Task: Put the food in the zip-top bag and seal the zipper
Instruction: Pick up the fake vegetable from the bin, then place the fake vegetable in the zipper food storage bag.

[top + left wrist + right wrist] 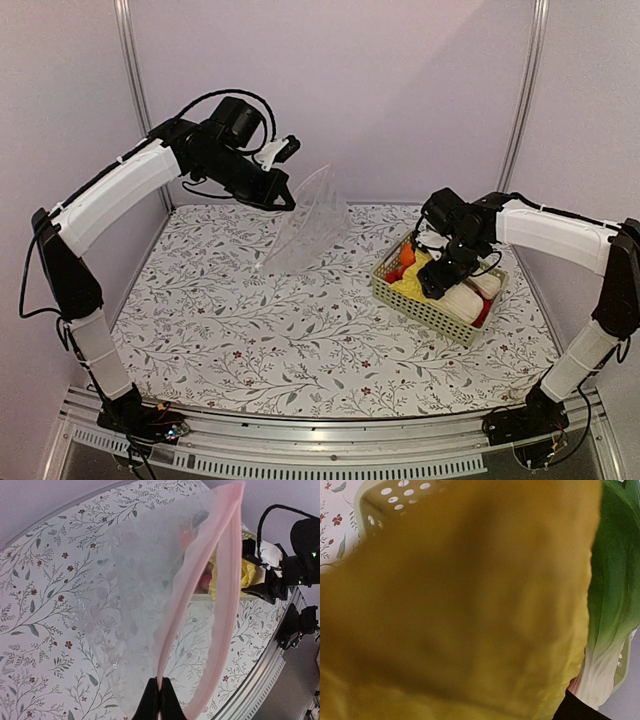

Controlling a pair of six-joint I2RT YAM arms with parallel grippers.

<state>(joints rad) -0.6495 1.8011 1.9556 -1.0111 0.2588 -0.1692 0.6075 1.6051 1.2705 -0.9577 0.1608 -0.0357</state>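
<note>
Overhead, the left gripper (283, 200) lifts the clear bag (310, 225) well left of the basket (420, 305), probably to keep its mouth open. The right gripper (440, 283) dips into the basket over the yellow cabbage (412, 285). Left wrist: fingers (150, 705) are clenched on the zipper strip (200, 580). Right wrist: cabbage fills the view, so I cannot tell how the right jaws stand.

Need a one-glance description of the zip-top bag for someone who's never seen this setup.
Over the floral-print table, look at the far side, left of centre, where the left gripper holds something up. That is the zip-top bag: crinkly and see-through, with a pinkish strip along its open mouth, unlike the pale green slotted basket to the right.
</note>
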